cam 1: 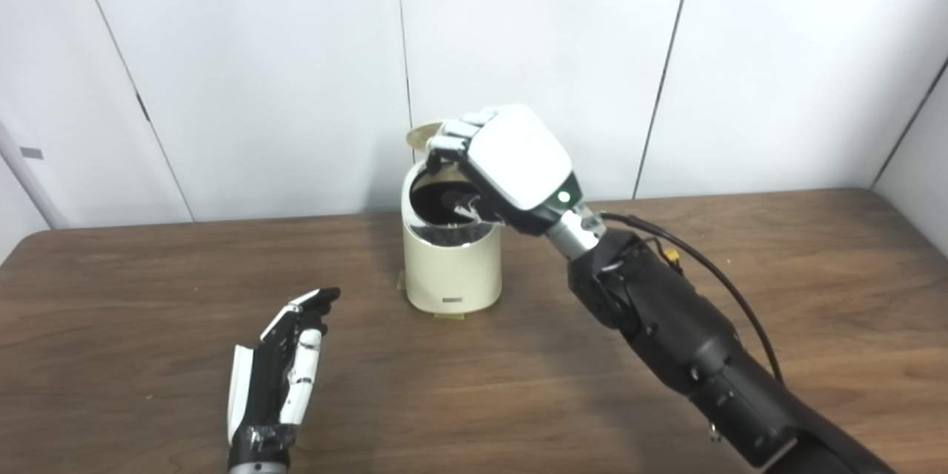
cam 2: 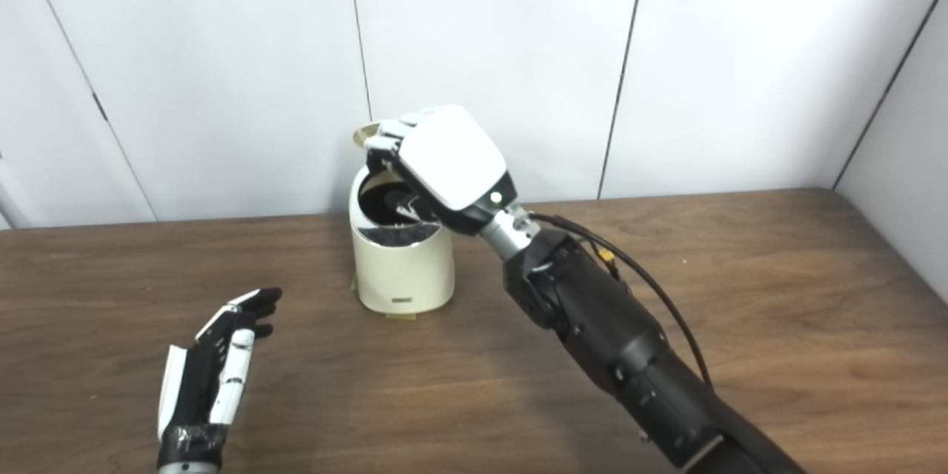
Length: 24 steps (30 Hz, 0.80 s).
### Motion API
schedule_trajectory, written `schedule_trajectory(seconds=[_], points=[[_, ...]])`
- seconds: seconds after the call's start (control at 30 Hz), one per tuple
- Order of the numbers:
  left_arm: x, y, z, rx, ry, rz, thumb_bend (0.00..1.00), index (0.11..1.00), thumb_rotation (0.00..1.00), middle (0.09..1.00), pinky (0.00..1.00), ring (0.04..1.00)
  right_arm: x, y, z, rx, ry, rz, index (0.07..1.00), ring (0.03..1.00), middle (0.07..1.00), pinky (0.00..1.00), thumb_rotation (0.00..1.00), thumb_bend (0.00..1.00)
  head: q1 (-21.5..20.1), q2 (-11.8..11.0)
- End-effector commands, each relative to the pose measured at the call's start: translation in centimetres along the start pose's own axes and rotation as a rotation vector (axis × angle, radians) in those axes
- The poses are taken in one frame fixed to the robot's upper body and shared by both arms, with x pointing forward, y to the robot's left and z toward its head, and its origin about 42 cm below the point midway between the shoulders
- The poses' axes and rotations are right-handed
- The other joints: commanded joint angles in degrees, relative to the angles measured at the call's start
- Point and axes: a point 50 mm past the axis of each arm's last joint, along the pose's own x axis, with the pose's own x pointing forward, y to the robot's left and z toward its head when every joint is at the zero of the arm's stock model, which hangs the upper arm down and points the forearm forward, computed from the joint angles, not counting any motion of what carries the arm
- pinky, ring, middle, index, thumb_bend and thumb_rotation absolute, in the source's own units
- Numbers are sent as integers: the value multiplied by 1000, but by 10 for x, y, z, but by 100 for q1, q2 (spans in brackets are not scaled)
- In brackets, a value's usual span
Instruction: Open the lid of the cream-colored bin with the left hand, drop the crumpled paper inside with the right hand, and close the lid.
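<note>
The cream-colored bin (cam 1: pixel 452 266) stands upright at the middle of the table, its round lid (cam 1: pixel 419 135) tipped up behind the mouth. The dark inside shows through the opening. My right hand (cam 1: pixel 511 155) hovers right over the mouth, palm down, fingers (cam 1: pixel 453 135) curled toward the raised lid and thumb at the near rim; nothing shows between them. No crumpled paper is visible in either view. My left hand (cam 1: pixel 285 370) hovers above the table at the front left, well apart from the bin, fingers stretched out and holding nothing.
The brown wooden table (cam 1: pixel 778 296) stretches wide to either side of the bin. White wall panels stand close behind it. My right forearm (cam 2: pixel 615 341), with a black cable along it, crosses the table's right half.
</note>
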Motion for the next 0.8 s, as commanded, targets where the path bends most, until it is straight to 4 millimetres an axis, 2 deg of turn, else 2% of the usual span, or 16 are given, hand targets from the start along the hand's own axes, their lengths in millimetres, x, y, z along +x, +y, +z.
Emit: schedule_trajectory(seconds=[0.0,0.03,0.1,0.3,0.37,0.53,0.63,0.67,0.77], points=[[9,0,9,-9,-69,12,372,779,930,797,739,800,11,-20,1,38,55,-66,480,471,548,354,31,503,-1,6],[9,0,9,-9,-69,12,370,779,930,796,739,799,8,-23,2,51,75,-66,486,490,572,362,90,496,-9,8],[9,0,9,-14,-68,12,366,780,930,798,735,800,2,-30,3,81,100,-77,491,502,596,364,140,489,-9,8],[9,0,9,-19,-64,10,366,781,924,800,735,802,-29,-48,1,164,164,-122,493,482,599,351,148,487,-18,13],[9,0,9,-18,-60,7,370,783,917,802,741,805,-42,-51,0,211,205,-132,494,438,593,315,149,485,-19,13],[8,2,9,-18,-47,4,392,784,803,803,746,806,-78,-54,-3,299,297,-134,493,363,578,259,145,482,-25,26],[8,3,8,-16,-47,6,387,785,773,803,744,806,-97,-53,-5,327,339,-128,493,328,580,237,144,482,-24,32],[8,3,8,-17,-48,7,384,784,776,801,749,806,-102,-53,-5,334,354,-125,493,393,594,279,146,482,-24,32],[8,3,8,-15,-50,9,369,782,793,798,752,805,-119,-52,-5,360,396,-114,493,468,622,334,147,482,-18,31]])
